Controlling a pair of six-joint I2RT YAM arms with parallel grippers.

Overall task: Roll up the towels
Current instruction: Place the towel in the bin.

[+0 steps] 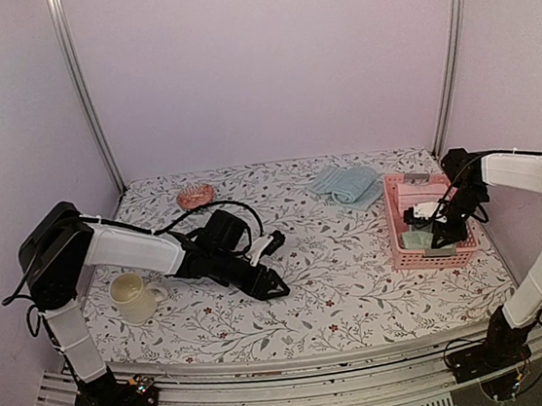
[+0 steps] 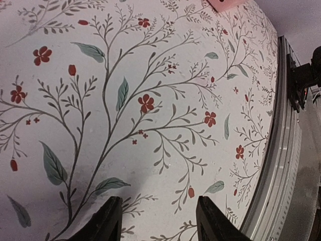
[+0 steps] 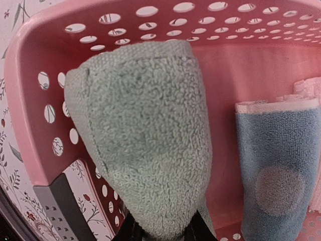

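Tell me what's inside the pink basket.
The sage green towel, gripped by the right end effector, is inside the pink basket beside a blue roll with a pale dot. The towel covers the floor beneath it, so anything there is hidden.

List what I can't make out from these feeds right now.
- Right wrist: the green towel covers most of the right gripper.
- Right wrist: the blue dotted roll is cut off by the lower edge.
- Top view: what lies in the pink basket is too small, partly behind the right gripper.
- Left wrist: the left gripper is cut by the bottom edge.
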